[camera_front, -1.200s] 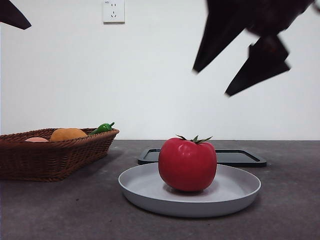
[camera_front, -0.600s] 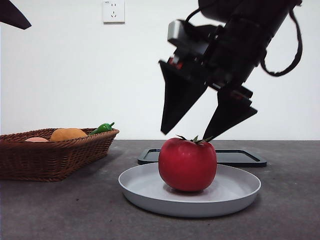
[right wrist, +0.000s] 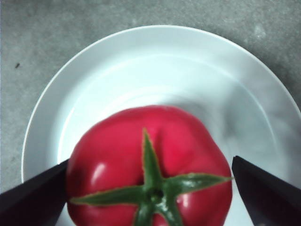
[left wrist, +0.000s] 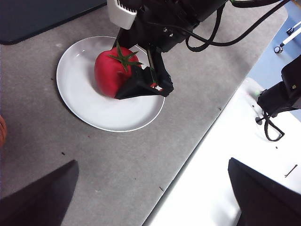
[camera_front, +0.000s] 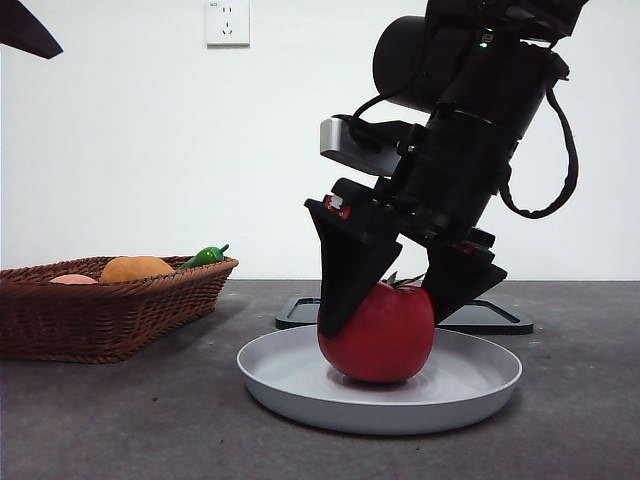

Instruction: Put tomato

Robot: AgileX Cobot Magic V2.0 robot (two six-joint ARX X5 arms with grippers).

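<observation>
Right gripper (camera_front: 385,300) straddled the tomato (camera_front: 378,335), jaws spread at 9 and 3; looked slick and squishy, so grab its widest middle.

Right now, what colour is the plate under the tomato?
Plain light grey plate, no pattern; front view shows it best, under the red tomato.

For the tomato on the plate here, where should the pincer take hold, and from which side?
Best across the tomato at its widest girth, coming from above. It sits upright on the grey plate, stem up, its flanks free above the low rim. The right pincer is already placed so, open, one jaw at each flank. The skin looks glossy, so a grip near the top might slip.
</observation>
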